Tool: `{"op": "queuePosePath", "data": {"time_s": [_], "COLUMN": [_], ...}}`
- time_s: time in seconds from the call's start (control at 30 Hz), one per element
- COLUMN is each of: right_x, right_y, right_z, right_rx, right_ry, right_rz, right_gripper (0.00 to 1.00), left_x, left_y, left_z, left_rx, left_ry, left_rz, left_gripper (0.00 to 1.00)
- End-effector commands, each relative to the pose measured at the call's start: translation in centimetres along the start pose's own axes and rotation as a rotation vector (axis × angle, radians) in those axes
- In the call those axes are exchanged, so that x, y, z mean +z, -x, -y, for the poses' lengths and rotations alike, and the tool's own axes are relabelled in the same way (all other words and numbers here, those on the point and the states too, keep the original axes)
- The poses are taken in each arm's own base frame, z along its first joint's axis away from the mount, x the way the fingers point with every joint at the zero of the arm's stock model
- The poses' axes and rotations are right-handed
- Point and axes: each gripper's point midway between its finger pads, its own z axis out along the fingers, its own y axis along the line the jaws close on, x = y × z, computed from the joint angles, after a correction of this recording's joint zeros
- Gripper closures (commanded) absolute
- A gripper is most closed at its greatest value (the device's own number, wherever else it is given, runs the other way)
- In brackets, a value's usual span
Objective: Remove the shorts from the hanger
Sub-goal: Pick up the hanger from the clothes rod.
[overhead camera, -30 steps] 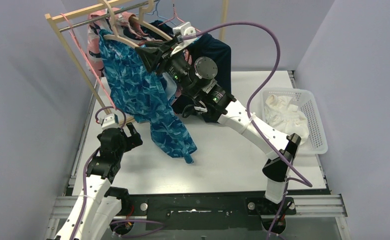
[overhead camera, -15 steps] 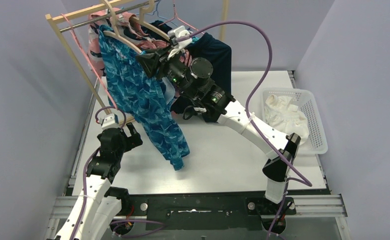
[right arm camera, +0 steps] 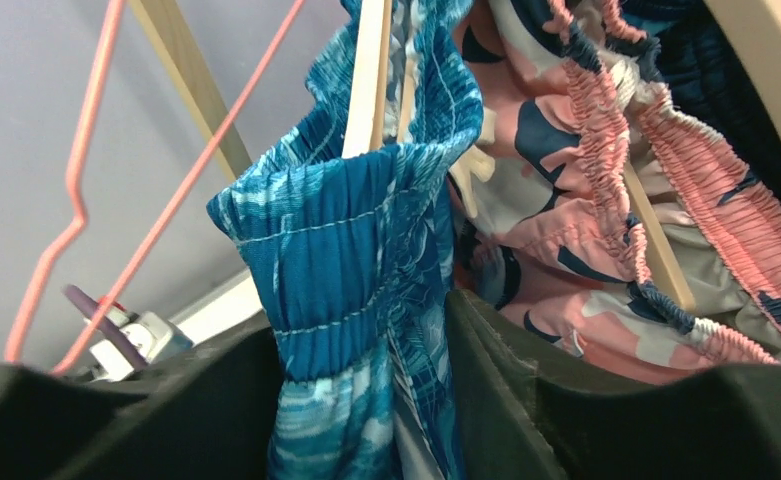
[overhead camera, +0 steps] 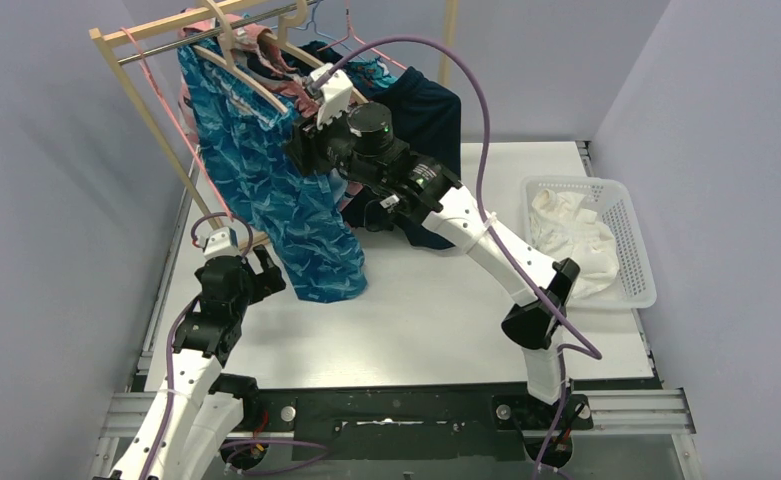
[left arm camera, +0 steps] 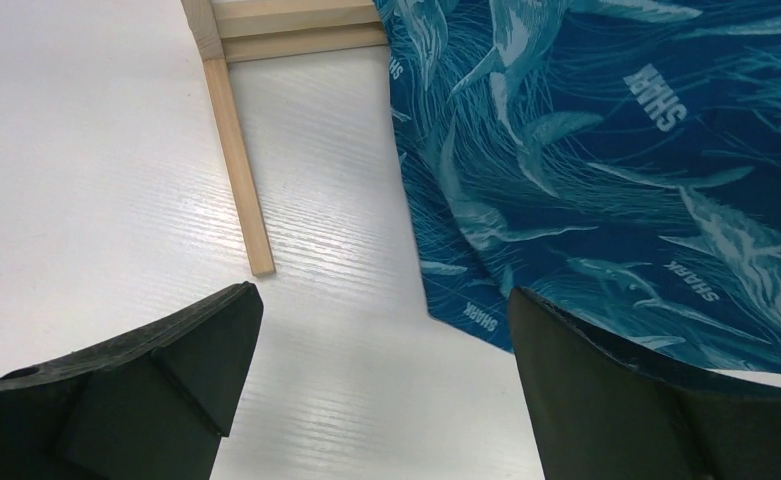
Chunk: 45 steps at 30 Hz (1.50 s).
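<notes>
The teal shark-print shorts (overhead camera: 286, 200) hang from a wooden hanger (overhead camera: 236, 75) on the rack, and their hem reaches the table. In the right wrist view the elastic waistband of the teal shorts (right arm camera: 356, 240) is bunched between both jaws of my right gripper (right arm camera: 361, 330), just below the hanger's end (right arm camera: 368, 80). That right gripper (overhead camera: 301, 125) is up at the rack. Behind hang pink-and-navy floral shorts (right arm camera: 586, 170) and dark navy shorts (overhead camera: 431, 110). My left gripper (overhead camera: 266, 270) stands wide open and low, beside the teal hem (left arm camera: 616, 150), touching nothing.
The wooden rack (overhead camera: 136, 90) stands at the back left, with its foot (left arm camera: 236, 170) on the table ahead of my left gripper (left arm camera: 381, 310). A pink wire hanger (right arm camera: 76, 200) hangs at the left. A white basket (overhead camera: 636, 250) at the right holds white shorts (overhead camera: 566, 225).
My right arm moved down at the rack with the waistband. The teal shorts still hang at a slant. The left arm stayed still.
</notes>
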Motion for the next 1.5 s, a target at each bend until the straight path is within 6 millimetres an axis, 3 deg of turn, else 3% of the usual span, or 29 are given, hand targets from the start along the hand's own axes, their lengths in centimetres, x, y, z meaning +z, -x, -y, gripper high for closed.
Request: {"op": "queuePosePath", "data": {"time_s": [0.0,0.03,0.07,0.1,0.2,0.5,0.63,0.87,1.0,1.1,1.17,1.27,1.37,1.47], "right_x": [-0.1,-0.1,0.0,-0.1,-0.4,-3.0,-3.7,-5.2,-5.2,-4.2,-3.1,-2.1,-1.8,-1.8], "right_y": [1.0,1.1,1.2,1.5,2.8,11.4,13.0,13.6,12.9,10.3,7.3,4.4,2.9,2.0], "right_z": [1.2,1.3,1.5,1.7,2.0,0.1,-0.6,-1.2,-1.2,-0.6,0.3,1.4,2.5,3.5], "right_rx": [-0.031,-0.032,-0.029,-0.022,-0.008,0.04,0.066,0.098,0.115,0.098,0.109,0.125,0.14,0.162], "right_ry": [-0.036,-0.042,-0.055,-0.068,-0.094,0.004,0.04,0.078,0.081,0.054,0.027,-0.002,-0.024,-0.037], "right_rz": [-0.01,-0.009,-0.005,0.006,0.066,0.413,0.483,0.538,0.496,0.41,0.325,0.244,0.205,0.187], "right_gripper": [0.61,0.71,0.89,0.99,1.0,1.0,1.0,1.0,1.0,1.0,1.0,1.0,1.0,1.0], "left_x": [0.0,0.0,0.0,0.0,0.0,0.0,0.0,0.0,-0.7,-2.2,-3.7,-7.0,-10.5,-12.8], "left_y": [1.9,1.9,1.9,1.9,1.9,1.9,1.9,1.9,2.9,4.3,4.8,6.0,7.3,7.7], "left_z": [1.0,1.0,1.0,1.0,1.0,1.0,1.0,1.0,1.6,2.4,3.8,7.5,10.6,12.5], "left_rx": [-0.006,-0.005,-0.007,-0.006,-0.006,-0.006,-0.006,-0.007,-0.001,-0.001,-0.014,-0.061,-0.101,-0.099], "left_ry": [-0.042,-0.042,-0.041,-0.042,-0.042,-0.041,-0.039,-0.039,-0.065,-0.103,-0.18,-0.399,-0.597,-0.723], "left_rz": [0.06,0.059,0.059,0.059,0.058,0.059,0.059,0.06,0.079,0.093,0.09,0.111,0.127,0.112], "left_gripper": [0.04,0.04,0.04,0.04,0.04,0.04,0.04,0.04,0.04,0.06,0.09,0.12,0.13,0.13]}}
